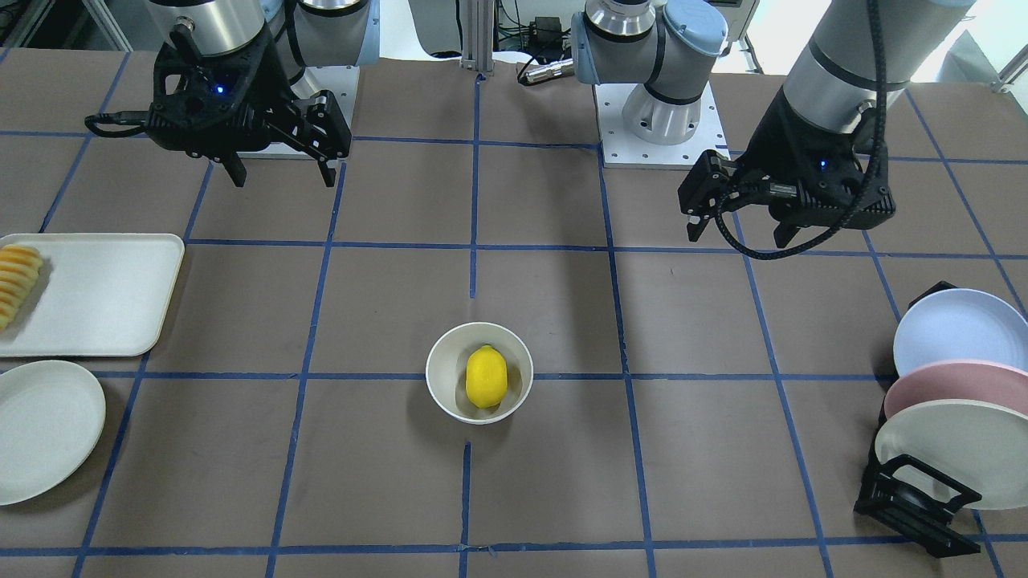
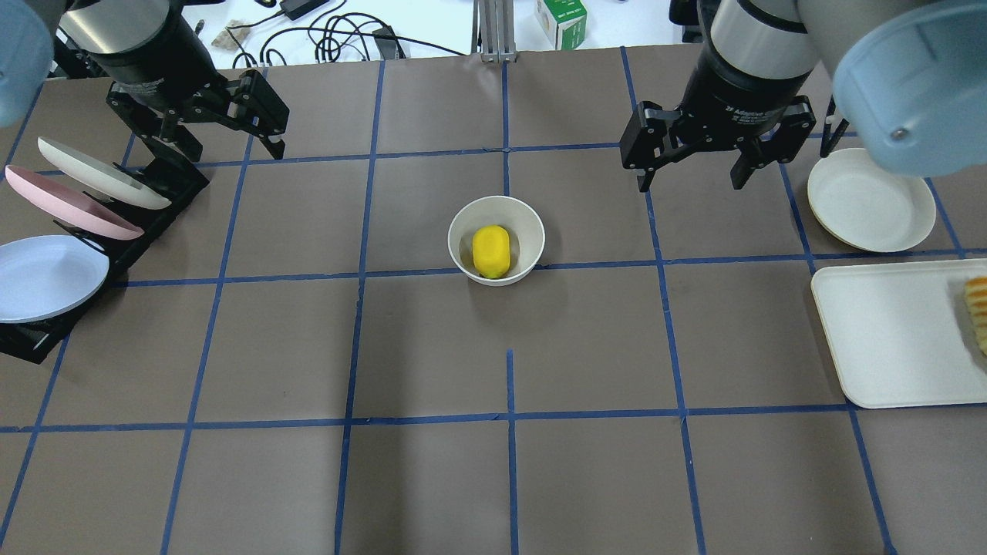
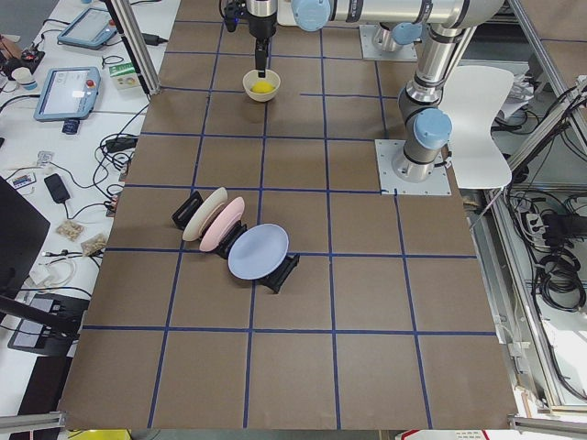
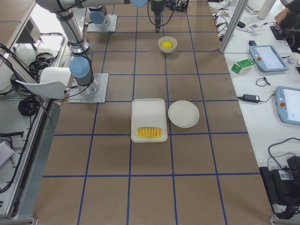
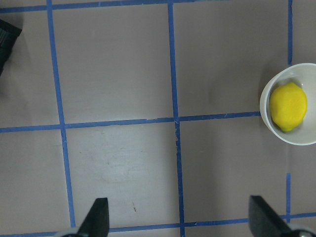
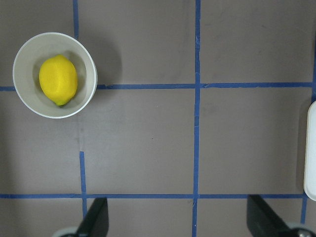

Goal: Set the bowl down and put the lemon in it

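Note:
The off-white bowl (image 1: 438,373) stands upright near the table's middle with the yellow lemon (image 1: 486,376) lying inside it. Both also show in the overhead view, the bowl (image 2: 532,231) and the lemon (image 2: 490,250). My left gripper (image 2: 231,146) is open and empty, raised well to the bowl's left, near the plate rack. My right gripper (image 2: 690,181) is open and empty, raised to the bowl's right. The left wrist view has the lemon (image 5: 288,106) in the bowl (image 5: 266,121) at its right edge. The right wrist view has the lemon (image 6: 58,79) in the bowl (image 6: 22,94) at its upper left.
A black rack (image 2: 166,181) with three pastel plates (image 2: 46,274) stands at the table's left side. A flat cream plate (image 2: 871,200) and a white tray (image 2: 894,331) with ridged yellow-orange sliced food (image 2: 978,308) lie at the right side.

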Controlling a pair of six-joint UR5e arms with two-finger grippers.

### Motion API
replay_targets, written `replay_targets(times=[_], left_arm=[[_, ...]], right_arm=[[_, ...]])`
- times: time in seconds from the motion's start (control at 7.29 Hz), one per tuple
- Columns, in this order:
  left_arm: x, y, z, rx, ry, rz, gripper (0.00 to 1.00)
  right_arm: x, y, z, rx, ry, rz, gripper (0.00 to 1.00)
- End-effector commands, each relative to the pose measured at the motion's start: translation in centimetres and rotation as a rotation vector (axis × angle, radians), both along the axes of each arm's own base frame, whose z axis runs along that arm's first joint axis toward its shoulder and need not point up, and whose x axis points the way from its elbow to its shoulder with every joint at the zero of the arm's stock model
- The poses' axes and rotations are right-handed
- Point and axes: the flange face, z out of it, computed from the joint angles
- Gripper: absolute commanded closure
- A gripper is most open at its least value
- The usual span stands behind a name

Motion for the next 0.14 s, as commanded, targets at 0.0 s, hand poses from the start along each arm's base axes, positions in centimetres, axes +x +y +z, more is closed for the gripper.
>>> replay_targets(times=[0.0], left_arm=[[-0.03, -0.03, -0.15, 0.003, 0.0, -0.001, 0.0]], right_arm=[[-0.07, 0.08, -0.15, 0.008, 0.006, -0.002, 0.0]])
